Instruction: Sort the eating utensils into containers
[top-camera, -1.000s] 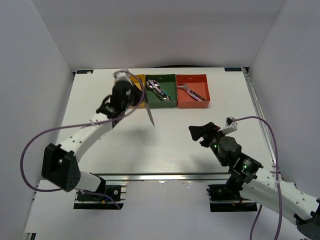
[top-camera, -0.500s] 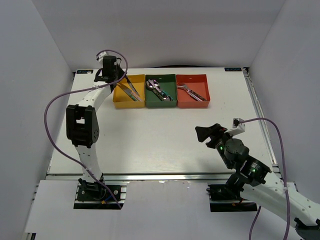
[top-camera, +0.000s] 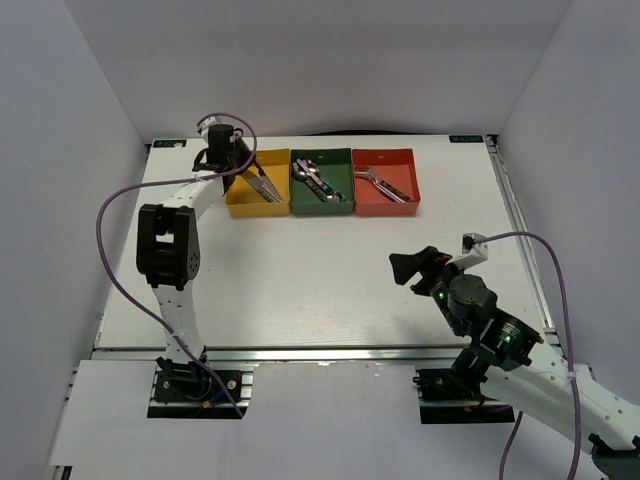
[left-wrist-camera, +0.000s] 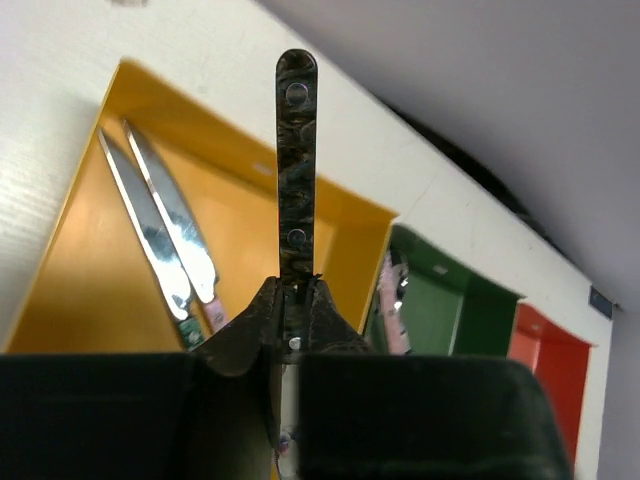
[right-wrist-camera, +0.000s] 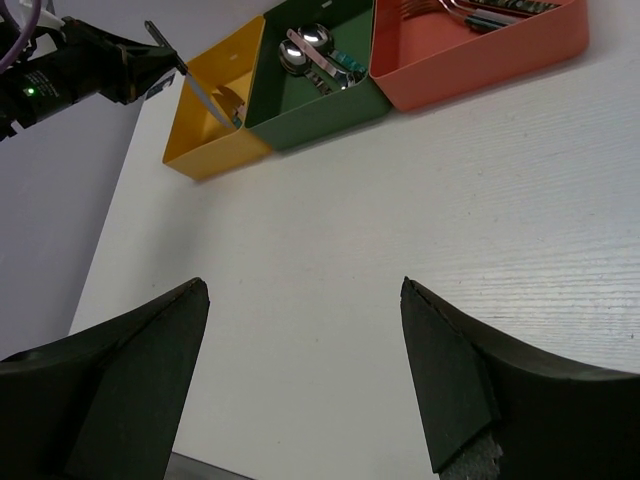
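Note:
My left gripper (left-wrist-camera: 295, 287) is shut on a knife with a dark green patterned handle (left-wrist-camera: 296, 170) and holds it over the yellow-orange bin (left-wrist-camera: 80, 300). Two knives (left-wrist-camera: 160, 235) lie in that bin. In the top view the left gripper (top-camera: 240, 165) is at the yellow bin's (top-camera: 240, 208) far left corner. The dark green bin (top-camera: 345, 208) holds spoons (top-camera: 312, 178). The red-orange bin (top-camera: 385, 210) holds forks (top-camera: 385, 185). My right gripper (top-camera: 408, 265) is open and empty above bare table; its wrist view (right-wrist-camera: 305, 290) shows the held knife's blade (right-wrist-camera: 210, 103).
The three bins stand in a row at the table's far edge, also seen in the right wrist view: yellow (right-wrist-camera: 215, 155), green (right-wrist-camera: 310, 125), red (right-wrist-camera: 470, 75). White walls enclose the table on three sides.
My left arm has carried the knife left from just in front of the yellow bin and has now lowered it over the bin. The right arm has shifted only slightly.

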